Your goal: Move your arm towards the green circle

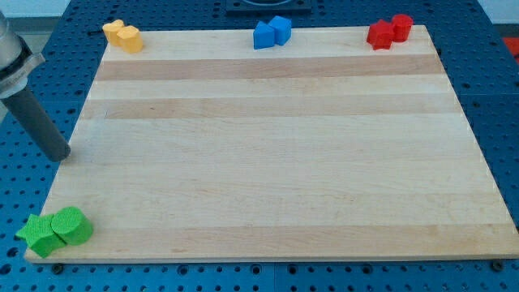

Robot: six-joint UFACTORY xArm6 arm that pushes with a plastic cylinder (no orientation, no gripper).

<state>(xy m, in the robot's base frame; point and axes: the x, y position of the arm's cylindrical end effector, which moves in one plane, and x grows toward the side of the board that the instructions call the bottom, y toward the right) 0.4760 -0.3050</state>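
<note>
Hovering off the left edge of the wooden board, my tip sits just past that edge, about midway between far and near, over the blue perforated table. No jaws on this rig: only a straight dark rod, so nothing to release, clench or grasp with.

Resting at the near-left corner of the board, the green circle touches or nearly touches a green star-like block on its left. From my tip, lying nearer and very slightly to the right: an almost straight run toward the near edge. Nothing between tip and target along that line.

Judged from this, needing a short move toward the near side, with a small drift rightward onto the board. Approaching from the far side risks nudging the circle off the near edge, since it sits close to the rim; likewise disturbing the green neighbour.

Well apart along the far edge: yellow blocks at far left, one heart-like; blue blocks at far centre; red blocks at far right. None near the path.
</note>
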